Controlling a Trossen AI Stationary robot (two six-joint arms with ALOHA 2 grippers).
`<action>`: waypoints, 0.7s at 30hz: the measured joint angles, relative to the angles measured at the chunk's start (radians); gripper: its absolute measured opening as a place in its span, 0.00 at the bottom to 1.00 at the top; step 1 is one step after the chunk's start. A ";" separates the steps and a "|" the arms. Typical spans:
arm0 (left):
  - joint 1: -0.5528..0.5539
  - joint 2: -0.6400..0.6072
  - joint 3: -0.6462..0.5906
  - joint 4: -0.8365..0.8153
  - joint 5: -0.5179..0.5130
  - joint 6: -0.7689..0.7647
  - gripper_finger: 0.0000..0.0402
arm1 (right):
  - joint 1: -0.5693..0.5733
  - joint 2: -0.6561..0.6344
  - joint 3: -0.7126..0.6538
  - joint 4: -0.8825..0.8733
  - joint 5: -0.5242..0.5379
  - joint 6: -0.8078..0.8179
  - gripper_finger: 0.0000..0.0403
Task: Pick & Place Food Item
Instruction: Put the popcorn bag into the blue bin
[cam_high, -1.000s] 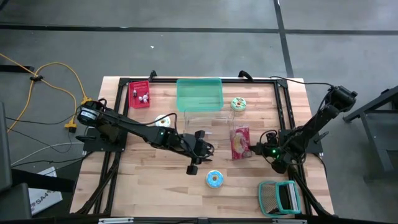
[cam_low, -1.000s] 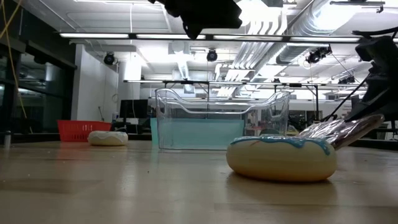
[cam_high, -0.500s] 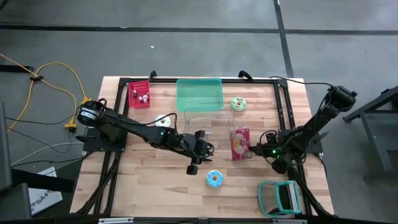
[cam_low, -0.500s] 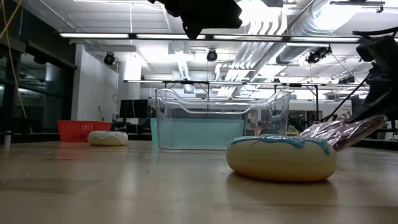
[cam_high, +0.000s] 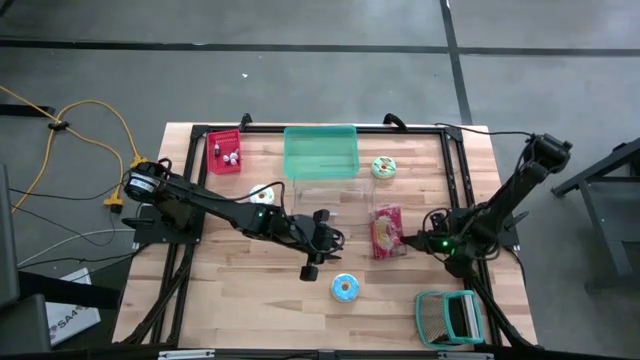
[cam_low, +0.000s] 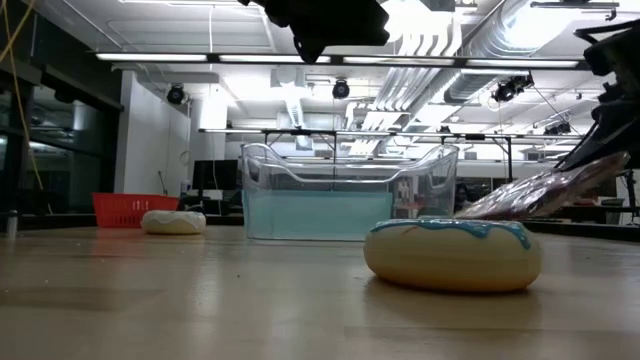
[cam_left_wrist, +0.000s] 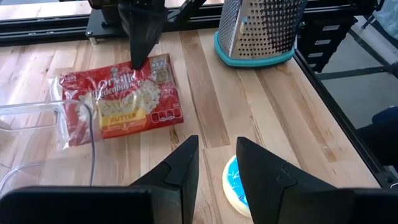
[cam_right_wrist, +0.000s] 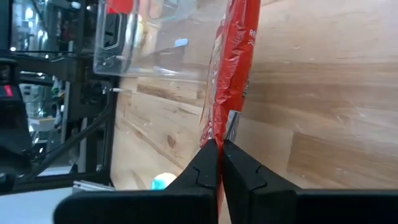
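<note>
While the left gripper (cam_high: 318, 243) hangs slightly parted and empty above the table (cam_high: 230, 300), the right gripper (cam_high: 408, 240) pinches the popcorn bag (cam_high: 385, 229) by its edge, beside the clear bin (cam_high: 321, 152), one end raised.

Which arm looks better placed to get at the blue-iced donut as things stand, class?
Probably the left gripper: it hangs just beside the blue-iced donut with nothing between. The right gripper is shut on the popcorn bag.
</note>
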 joint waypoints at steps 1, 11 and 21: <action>0.000 0.000 0.000 0.000 0.000 0.000 0.26 | 0.000 -0.011 0.000 0.000 0.000 -0.013 0.01; 0.000 0.000 0.000 0.000 0.000 0.000 0.26 | 0.002 -0.082 0.000 -0.051 -0.033 -0.073 0.01; 0.000 0.000 0.000 0.000 0.000 0.000 0.26 | 0.010 -0.110 0.000 -0.058 -0.110 -0.072 0.01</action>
